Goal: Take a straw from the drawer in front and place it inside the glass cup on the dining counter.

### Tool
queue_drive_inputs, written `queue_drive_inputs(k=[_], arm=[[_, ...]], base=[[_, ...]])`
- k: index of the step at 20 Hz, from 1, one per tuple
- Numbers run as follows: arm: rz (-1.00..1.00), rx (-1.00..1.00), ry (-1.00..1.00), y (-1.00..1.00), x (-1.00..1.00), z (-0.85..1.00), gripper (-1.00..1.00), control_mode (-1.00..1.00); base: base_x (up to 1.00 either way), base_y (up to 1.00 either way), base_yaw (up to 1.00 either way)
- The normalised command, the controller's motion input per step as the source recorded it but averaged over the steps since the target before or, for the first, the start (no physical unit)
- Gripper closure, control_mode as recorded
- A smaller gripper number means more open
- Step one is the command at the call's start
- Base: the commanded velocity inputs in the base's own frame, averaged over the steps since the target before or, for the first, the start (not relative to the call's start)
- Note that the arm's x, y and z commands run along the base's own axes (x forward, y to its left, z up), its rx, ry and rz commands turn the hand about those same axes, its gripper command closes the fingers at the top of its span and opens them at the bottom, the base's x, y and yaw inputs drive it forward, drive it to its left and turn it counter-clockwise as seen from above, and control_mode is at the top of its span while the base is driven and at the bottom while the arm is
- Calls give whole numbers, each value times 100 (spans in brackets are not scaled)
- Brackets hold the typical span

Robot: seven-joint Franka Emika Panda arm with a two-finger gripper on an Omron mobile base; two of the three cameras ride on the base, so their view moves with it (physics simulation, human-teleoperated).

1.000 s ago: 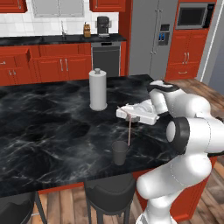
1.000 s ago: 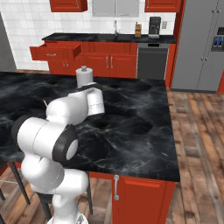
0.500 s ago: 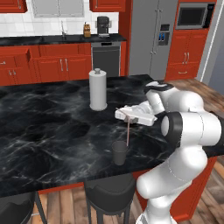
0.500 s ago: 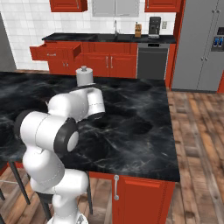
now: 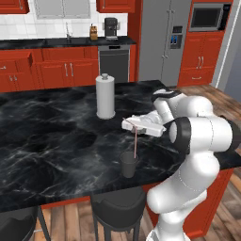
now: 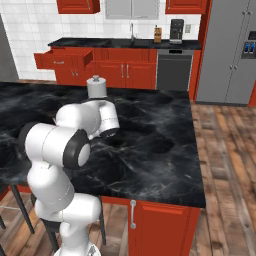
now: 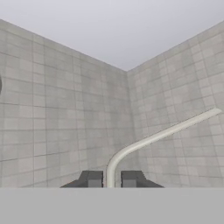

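Now gripper (image 5: 133, 126) pinches straw (image 5: 135, 144) above glass cup (image 5: 128, 164); keep straw vertical, lower into rim, then release.

- the robot arm (image 5: 197, 136) was white, fat and round, with smooth shiny parts.
- it had dark grey rings at its joints.
- its gripper (image 7: 112, 179) had two small dark fingertips.

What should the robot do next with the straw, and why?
Probably lower it a little. The hand is shut on the straw, which hangs upright with its bottom end at the rim of the glass cup. Letting go now could let it tip out onto the dining counter.
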Motion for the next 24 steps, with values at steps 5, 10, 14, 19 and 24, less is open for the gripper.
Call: queue_drive_inputs(k=[5,10,14,19,24], arm=[[0,0,0,1,9,-17,100,-100],[0,0,-1,1,7,-20,100,-100],[0,0,0,4,11,-16,100,-100],[0,0,-1,3,12,-12,100,-100],[0,0,-1,3,13,-12,100,-100]], base=[[0,0,0],[0,0,0],[0,0,0],[0,0,0],[0,0,0]])
